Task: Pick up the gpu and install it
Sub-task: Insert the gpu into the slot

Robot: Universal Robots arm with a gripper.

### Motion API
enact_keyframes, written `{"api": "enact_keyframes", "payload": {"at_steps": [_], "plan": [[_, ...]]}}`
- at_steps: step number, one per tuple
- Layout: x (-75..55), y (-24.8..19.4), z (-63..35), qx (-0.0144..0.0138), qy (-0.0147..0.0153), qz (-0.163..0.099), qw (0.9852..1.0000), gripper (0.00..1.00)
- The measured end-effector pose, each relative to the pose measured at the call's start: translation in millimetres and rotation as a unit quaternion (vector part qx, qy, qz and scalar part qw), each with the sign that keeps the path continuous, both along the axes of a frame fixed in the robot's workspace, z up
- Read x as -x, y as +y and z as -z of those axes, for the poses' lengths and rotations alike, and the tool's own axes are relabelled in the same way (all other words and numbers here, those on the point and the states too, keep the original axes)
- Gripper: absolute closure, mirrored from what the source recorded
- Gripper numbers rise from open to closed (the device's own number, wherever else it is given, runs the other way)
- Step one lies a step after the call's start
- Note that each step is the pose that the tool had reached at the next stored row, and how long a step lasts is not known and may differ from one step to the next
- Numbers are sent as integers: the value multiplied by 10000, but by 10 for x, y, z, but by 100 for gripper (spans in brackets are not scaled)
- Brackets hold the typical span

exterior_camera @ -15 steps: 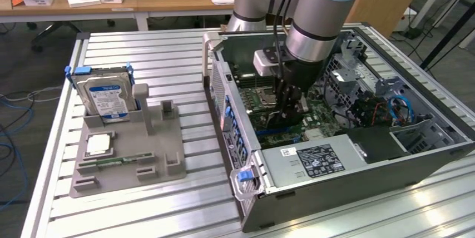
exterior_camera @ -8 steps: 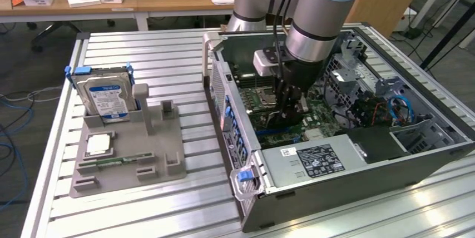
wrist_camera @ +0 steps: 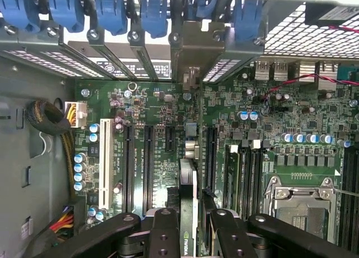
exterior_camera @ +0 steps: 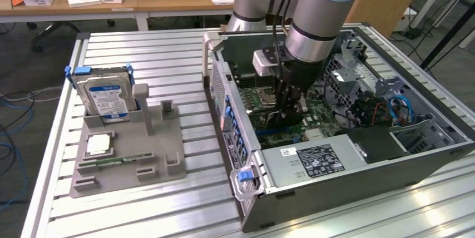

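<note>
The gripper point(wrist_camera: 189, 224) is clenched on the gpu point(wrist_camera: 188, 185), held edge-on over the motherboard point(wrist_camera: 168, 106) inside the computer case point(exterior_camera: 415, 154).

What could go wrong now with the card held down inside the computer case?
The gpu, clamped edge-on in the gripper, hangs over a row of similar motherboard slots; a slight offset could seat it in the wrong one or jam it. Its metal bracket sits among the blue clips and could catch there. The arm is deep in the case near cables, which could snag.
</note>
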State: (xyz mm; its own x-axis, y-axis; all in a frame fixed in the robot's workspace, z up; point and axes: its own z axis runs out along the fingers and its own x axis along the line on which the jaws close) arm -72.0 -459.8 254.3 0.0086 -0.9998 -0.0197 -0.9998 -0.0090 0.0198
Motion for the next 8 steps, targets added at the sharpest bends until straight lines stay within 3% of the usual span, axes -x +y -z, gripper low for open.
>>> {"api": "enact_keyframes", "payload": {"at_steps": [8], "plan": [[0,-1,-20,2,1,12,10000,74]]}}
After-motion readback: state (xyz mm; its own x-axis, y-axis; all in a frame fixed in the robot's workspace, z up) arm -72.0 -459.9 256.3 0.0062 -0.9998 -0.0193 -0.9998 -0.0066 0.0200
